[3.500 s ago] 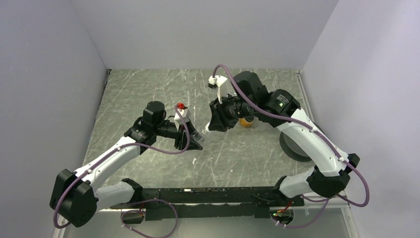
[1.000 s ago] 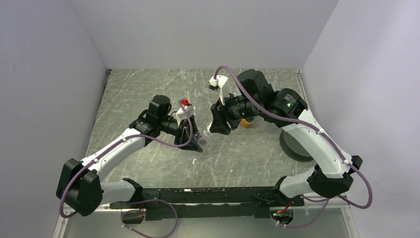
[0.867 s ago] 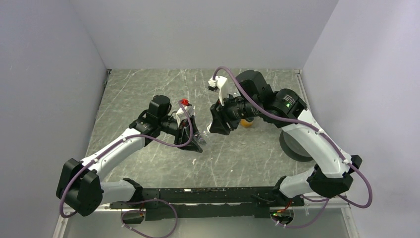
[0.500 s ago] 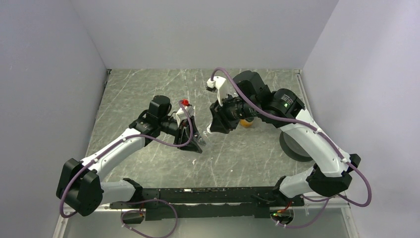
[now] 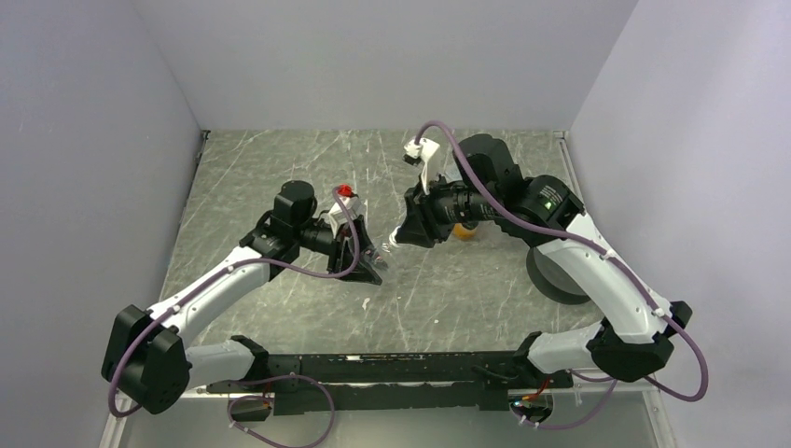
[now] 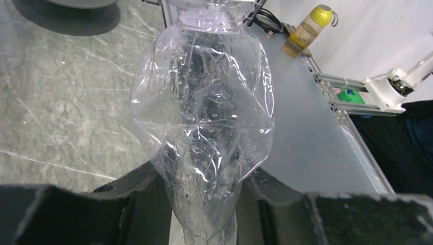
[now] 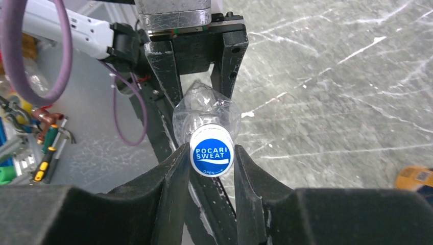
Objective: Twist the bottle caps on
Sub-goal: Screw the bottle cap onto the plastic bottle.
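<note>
Left gripper point(image 6: 204, 196): clenching the clear bottle point(image 6: 201, 112) low on its body
Right gripper point(image 7: 210, 159): pinching the blue cap point(image 7: 212, 151), seemingly seated on the neck
Amber bottle point(image 7: 416, 178): lying at 4 o'clock of the cap
Twist: needing square, gentle turning

A clear bottle point(image 6: 204, 117), crumpled and dented with droplets inside, fills the centre of the left wrist view. Its lower body is pinched between the left fingers point(image 6: 130, 196), with the neck at the top edge. In the right wrist view a cap point(image 7: 212, 151), white-sided with a blue top reading POCARI SWEAT, sits at the bottle's mouth just left of centre, the right fingers point(image 7: 171, 191) touching both sides. A small orange bottle point(image 5: 461, 231) sits on the desk point(image 5: 280, 187), right of centre in the top view.
</note>
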Controlling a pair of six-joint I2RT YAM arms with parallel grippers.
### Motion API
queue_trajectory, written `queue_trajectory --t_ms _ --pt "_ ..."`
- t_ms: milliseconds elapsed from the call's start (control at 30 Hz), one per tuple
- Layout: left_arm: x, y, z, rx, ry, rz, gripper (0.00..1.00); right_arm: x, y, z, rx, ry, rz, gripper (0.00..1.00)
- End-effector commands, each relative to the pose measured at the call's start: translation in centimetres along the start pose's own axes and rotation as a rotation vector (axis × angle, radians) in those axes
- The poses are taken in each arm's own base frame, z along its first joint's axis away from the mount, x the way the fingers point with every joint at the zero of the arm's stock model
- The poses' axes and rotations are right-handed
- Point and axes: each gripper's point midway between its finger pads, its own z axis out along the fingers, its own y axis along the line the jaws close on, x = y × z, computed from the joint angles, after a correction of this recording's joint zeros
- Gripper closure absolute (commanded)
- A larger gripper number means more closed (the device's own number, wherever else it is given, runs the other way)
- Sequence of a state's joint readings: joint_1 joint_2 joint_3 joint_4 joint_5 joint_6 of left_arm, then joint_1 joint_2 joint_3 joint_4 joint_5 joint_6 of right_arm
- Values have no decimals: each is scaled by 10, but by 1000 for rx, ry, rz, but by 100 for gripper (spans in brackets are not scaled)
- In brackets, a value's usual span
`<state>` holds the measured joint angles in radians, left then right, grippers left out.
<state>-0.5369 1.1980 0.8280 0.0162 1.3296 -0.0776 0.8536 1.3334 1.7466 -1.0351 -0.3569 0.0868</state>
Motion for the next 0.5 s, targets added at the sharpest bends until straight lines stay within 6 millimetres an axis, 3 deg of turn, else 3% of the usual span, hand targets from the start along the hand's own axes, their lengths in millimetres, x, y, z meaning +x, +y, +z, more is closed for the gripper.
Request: queue_trajectory --t_ms 0,233,467 --pt "-40 -8 -3 -29 -79 197 100 -6 20 4 -145 -56 70 86" --pt "-46 -4 -4 -77 -106 230 100 0 22 15 -188 -60 127 89" --pt "-62 15 -10 -237 -177 287 100 1 15 26 -158 -69 188 91"
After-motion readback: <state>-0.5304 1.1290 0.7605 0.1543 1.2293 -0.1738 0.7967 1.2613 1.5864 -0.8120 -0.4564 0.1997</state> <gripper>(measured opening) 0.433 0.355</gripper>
